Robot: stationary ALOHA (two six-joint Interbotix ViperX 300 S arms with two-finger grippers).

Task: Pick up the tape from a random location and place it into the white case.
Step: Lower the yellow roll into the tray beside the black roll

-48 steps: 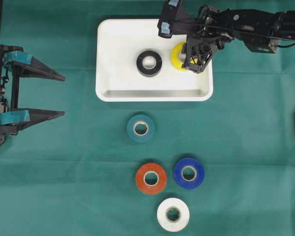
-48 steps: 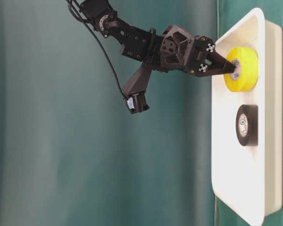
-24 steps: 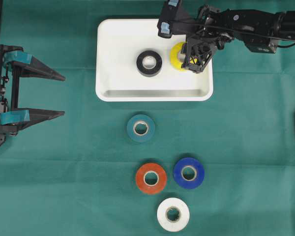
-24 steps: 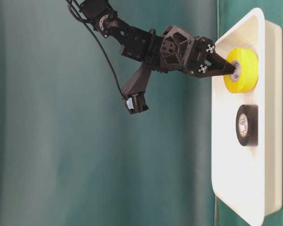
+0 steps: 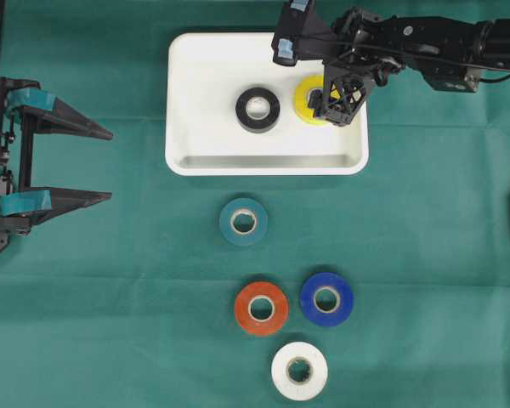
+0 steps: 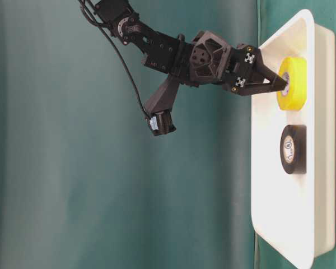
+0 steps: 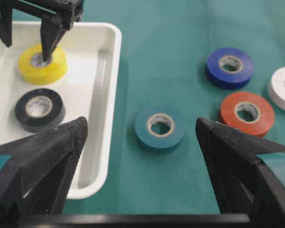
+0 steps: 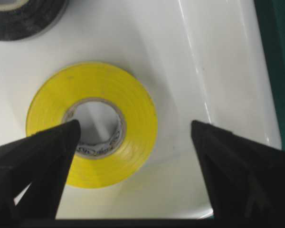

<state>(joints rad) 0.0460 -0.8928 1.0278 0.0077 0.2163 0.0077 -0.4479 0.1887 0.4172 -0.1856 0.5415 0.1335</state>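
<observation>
The yellow tape lies flat in the white case, at its right end. My right gripper hangs just above the roll, open. In the right wrist view one finger is over the roll's core and the other stands outside the yellow tape, with nothing gripped. A black tape lies in the middle of the case. My left gripper is open and empty at the table's left edge, far from the case.
A teal roll lies on the green cloth just below the case. Further down lie a red roll, a blue roll and a white roll. The right arm reaches in from the upper right.
My right gripper has opened and let go of the yellow tape, which has dropped flat onto the case floor. The left arm has not moved.
</observation>
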